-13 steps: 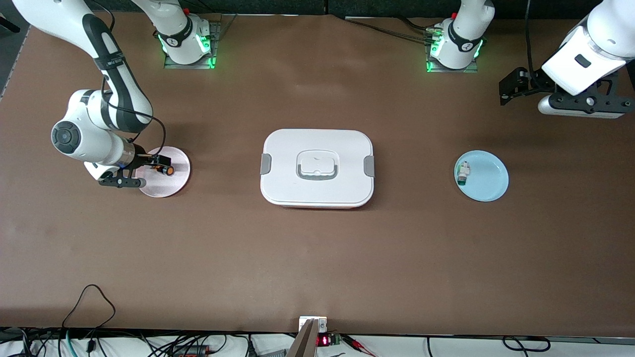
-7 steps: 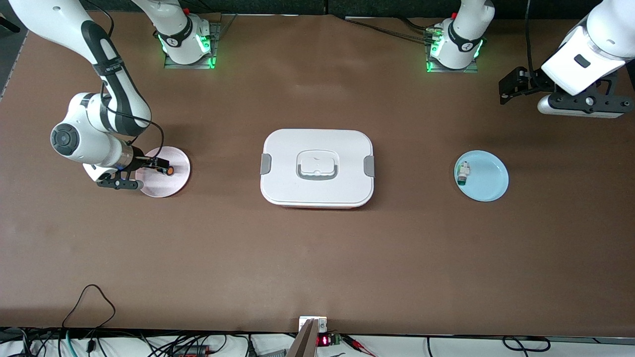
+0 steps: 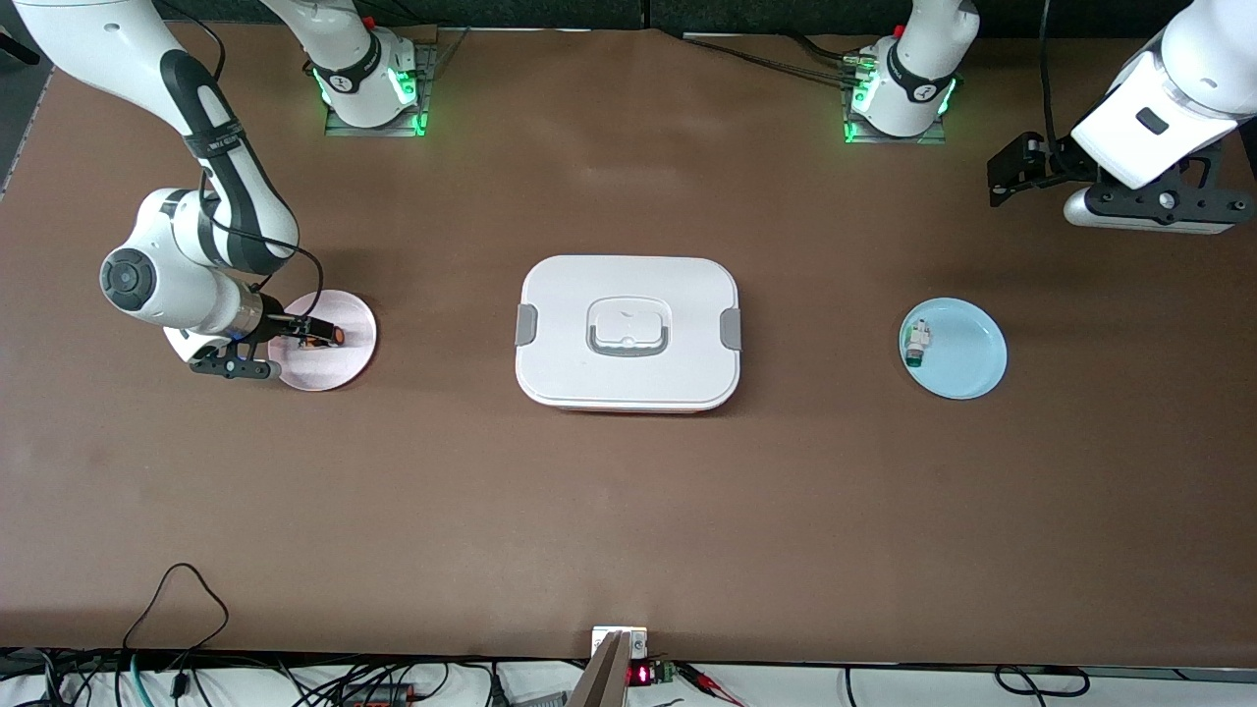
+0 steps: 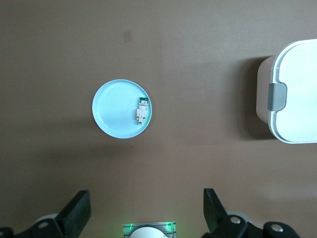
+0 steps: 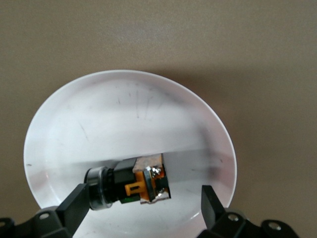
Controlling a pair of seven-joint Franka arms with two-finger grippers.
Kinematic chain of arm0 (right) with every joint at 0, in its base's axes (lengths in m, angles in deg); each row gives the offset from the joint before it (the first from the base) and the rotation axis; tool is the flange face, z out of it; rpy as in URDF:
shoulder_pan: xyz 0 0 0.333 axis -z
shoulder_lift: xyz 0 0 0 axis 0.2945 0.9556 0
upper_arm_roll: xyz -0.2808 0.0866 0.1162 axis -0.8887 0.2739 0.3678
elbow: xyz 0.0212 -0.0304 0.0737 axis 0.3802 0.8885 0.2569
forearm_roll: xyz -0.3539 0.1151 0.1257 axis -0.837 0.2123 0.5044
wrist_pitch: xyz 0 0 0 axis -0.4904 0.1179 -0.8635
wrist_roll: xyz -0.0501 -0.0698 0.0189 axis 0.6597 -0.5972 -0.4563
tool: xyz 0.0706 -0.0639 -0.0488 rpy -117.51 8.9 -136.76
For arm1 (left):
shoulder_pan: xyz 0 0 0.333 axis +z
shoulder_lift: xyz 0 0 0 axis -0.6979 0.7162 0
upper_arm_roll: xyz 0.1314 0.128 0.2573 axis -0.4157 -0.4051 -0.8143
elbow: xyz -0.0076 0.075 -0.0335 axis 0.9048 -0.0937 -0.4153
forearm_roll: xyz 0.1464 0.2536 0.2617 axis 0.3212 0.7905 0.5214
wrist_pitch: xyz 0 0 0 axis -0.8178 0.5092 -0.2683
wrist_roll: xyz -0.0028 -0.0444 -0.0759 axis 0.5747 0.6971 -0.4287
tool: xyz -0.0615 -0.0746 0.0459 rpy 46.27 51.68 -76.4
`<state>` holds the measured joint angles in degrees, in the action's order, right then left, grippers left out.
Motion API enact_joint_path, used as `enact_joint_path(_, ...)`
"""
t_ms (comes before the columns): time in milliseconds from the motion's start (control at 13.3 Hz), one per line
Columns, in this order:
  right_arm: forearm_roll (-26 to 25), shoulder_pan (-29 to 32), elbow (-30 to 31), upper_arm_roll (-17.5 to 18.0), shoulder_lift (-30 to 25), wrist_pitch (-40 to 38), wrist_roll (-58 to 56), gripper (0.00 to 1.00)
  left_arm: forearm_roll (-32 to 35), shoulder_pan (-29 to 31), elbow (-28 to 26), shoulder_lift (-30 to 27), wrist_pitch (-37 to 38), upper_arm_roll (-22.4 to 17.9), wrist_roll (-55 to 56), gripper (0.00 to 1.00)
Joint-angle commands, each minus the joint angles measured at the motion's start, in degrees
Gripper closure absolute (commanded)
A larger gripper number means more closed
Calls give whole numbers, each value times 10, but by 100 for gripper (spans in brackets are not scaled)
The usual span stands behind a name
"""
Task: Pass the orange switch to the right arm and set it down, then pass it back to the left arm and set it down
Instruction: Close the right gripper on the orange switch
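The orange switch [image 3: 332, 337] lies on its side on a pink plate [image 3: 346, 361] toward the right arm's end of the table. My right gripper [image 3: 306, 334] is low over that plate and open. In the right wrist view the orange switch [image 5: 130, 184] sits between the spread fingers of my right gripper [image 5: 144, 196], on the plate [image 5: 124, 114]. One fingertip [image 5: 79, 196] is right beside the switch's capped end. The white box [image 3: 628, 295] stands mid-table. My left gripper [image 3: 1144, 204] waits open, high over the left arm's end, and is also in the left wrist view [image 4: 147, 210].
A light-blue plate [image 3: 972, 358] toward the left arm's end holds a small white switch with a green end [image 3: 917, 344]. The left wrist view shows that blue plate [image 4: 113, 116], the white switch [image 4: 141, 110] and one latched end of the box [image 4: 297, 99]. Cables run along the table's near edge.
My right gripper has come down over the pink plate, so its open fingers now straddle the orange switch. The left arm, the box and the blue plate have not moved.
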<state>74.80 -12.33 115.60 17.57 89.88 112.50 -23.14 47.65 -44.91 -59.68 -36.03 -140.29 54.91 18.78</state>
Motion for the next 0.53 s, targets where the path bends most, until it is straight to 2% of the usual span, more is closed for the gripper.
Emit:
enact_joint_path(0,10,3,-8,9,-12,-6,12,0,-6,1,10,0,9,2,-5,0)
enact_joint_path(453,0,-1,-15,11,-1,-10,-47,0,-6,0,10,0,9,2,-4,0)
